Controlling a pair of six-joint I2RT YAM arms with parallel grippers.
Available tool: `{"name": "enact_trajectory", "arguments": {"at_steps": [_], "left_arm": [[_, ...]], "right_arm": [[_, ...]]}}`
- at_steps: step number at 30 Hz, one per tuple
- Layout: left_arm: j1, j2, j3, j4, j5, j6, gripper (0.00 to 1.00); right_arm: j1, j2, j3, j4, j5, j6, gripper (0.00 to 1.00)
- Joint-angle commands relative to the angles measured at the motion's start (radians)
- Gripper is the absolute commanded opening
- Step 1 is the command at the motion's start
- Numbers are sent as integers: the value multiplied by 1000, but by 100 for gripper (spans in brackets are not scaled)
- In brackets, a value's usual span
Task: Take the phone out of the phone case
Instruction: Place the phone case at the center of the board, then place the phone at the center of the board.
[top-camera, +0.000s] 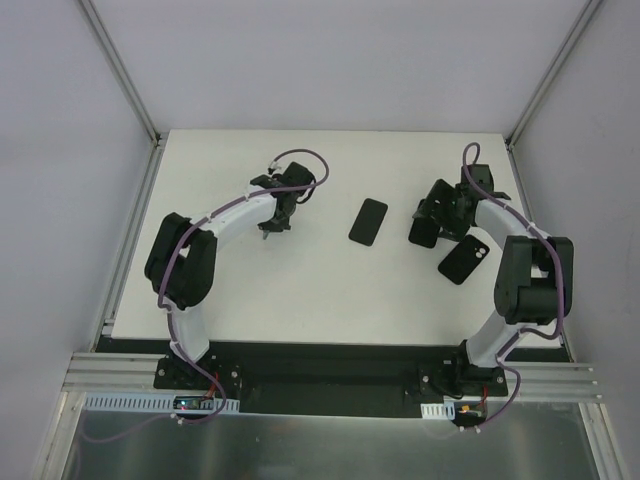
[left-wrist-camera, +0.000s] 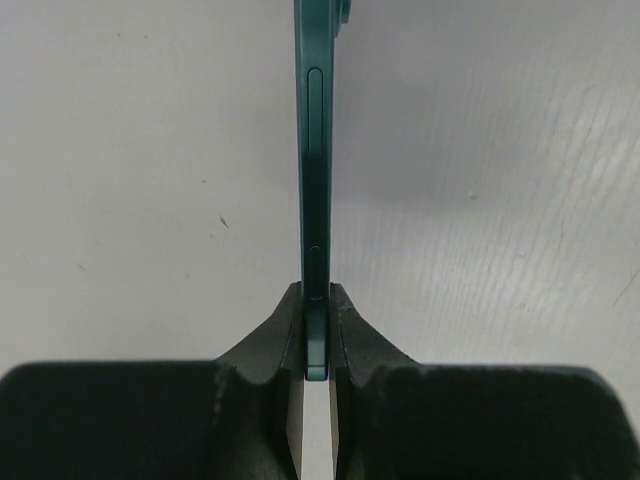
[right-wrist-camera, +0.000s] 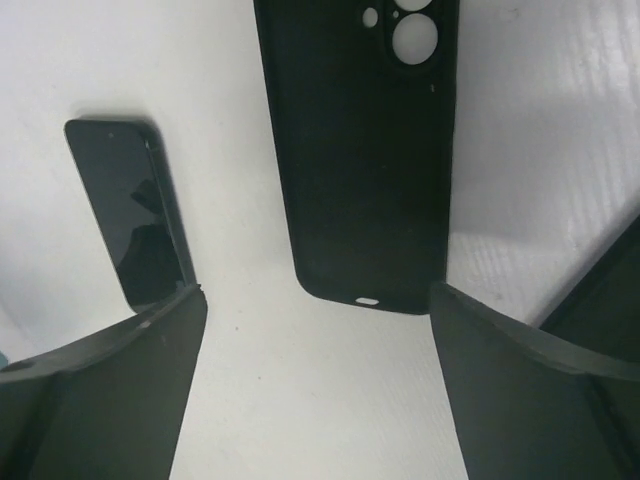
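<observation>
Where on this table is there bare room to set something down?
Widest bare patch: the near middle of the table, bordered by the left arm, the phone and the case. The far strip behind both arms is bare too. Crowded: the right side, where the open right gripper hangs by the case and phone.

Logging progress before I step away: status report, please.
Left hand shut on teal phone, edge-on. Right hand open, empty case lying ahead of it. Dark phone flat between the hands, out of case. Nothing in the way.
</observation>
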Motion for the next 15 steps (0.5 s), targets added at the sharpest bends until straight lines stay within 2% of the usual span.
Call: {"name": "enact_trajectory", "arguments": {"at_steps": [1,3,4,6,11,15], "left_arm": [[-17,50,105,-63,-134,50,0],[-26,89,131,-70,-122,56,0],[-31,98,138,-74,-111,56,0],[-35,121,153,-74,-85,51,1],[-40,146,171,-74,-18,59,16],[-45,147,181,-71,42,51,46]], "right_arm": [[1,-27,40,-35,65,-23,98],[-1,-53,27,-40,84,-28,100],[-1,-86,20,-44,93,-28,96],[-1,-129,-10,-57,130,-34,96],[-1,-317,-84,-93,176,-58,96],[-1,-444,-133,-146,205,-94,96]]}}
